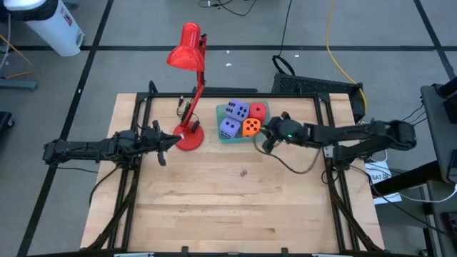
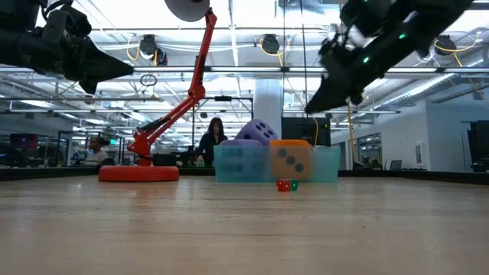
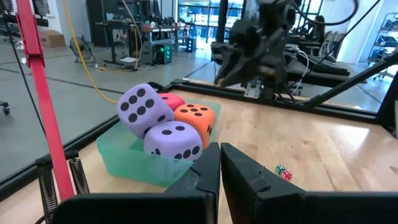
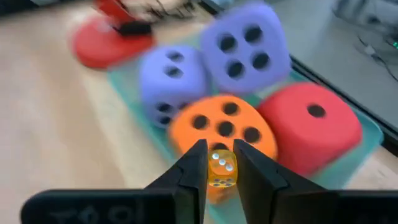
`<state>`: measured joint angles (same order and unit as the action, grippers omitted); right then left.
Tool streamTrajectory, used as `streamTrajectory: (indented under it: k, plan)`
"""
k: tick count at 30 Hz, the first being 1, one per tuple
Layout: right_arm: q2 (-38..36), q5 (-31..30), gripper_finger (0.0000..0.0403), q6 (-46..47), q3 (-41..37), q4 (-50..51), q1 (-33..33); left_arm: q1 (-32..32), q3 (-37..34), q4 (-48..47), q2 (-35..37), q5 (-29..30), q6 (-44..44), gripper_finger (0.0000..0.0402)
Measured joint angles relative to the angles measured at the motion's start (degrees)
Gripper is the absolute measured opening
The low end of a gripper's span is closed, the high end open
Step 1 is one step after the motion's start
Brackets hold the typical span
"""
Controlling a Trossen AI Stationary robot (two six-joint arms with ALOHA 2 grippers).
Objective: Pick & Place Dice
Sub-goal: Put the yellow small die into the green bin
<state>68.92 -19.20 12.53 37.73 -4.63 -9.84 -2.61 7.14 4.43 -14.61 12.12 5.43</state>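
from the high view i see the four big dice packed in the teal tray (image 1: 221, 111) at the back of the tabletop (image 1: 228, 207): two purple dice (image 1: 233, 118), the orange die (image 1: 250, 127) and the red die (image 1: 258, 111). my right end effector (image 1: 263, 137) hangs just beside the tray's near corner; the left end effector (image 1: 161, 145) waits by the red lamp (image 1: 189, 86), clenched on nothing. a tiny pair of dice (image 1: 243, 172) lies on bare wood, well apart from the tray.

the low view shows that tiny red and green pair (image 2: 286, 185) resting on the tabletop in front of the tray, both arms up in the air.

in the left wrist view my own fingers are pressed together, with the tray and its foam-looking cubes ahead.

the right wrist view matters most: my right end effector (image 4: 220, 174) is clamped on a small translucent yellow die (image 4: 220, 168), held above the orange cube. i judge this die hard, light and slick, so a grip on two flat opposite faces is safest, since it could squirt out if pinched on an edge. the big cubes look soft and squashy.
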Motion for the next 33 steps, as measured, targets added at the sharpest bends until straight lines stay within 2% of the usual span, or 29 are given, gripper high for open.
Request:
streamTrajectory:
  k: [5, 9, 17, 26, 29, 33]
  plan:
    - [7.1, 0.0, 0.0047, -1.2, 1.3, 1.5, -4.6, 0.0, 0.0, 0.0, 0.0, 0.0, 0.0, 0.0026]
    - [10.7, -0.1, 0.0052, -1.0, 1.3, 2.3, -6.3, 0.0, 0.0, 0.0, 0.0, 0.0, -0.1, 0.0026]
    - [14.7, -0.4, 0.0122, -3.9, 1.3, 0.9, -7.0, 0.0, 0.0, 0.0, 0.0, 0.0, -0.3, 0.0026]
    - [11.8, -0.2, 0.0218, -6.0, 1.3, -0.2, -7.0, 0.0, 0.0, 0.0, 0.0, 0.0, -0.1, 0.0026]
    - [11.0, -0.1, 0.0232, -13.7, 1.3, 0.2, -6.9, 0.0, 0.0, 0.0, 0.0, 0.0, -0.1, 0.0026]
    - [11.1, -0.1, 0.0226, -21.7, 1.2, 0.7, -5.8, 0.0, 0.0, 0.1, 0.0, -0.1, -0.1, 0.0026]
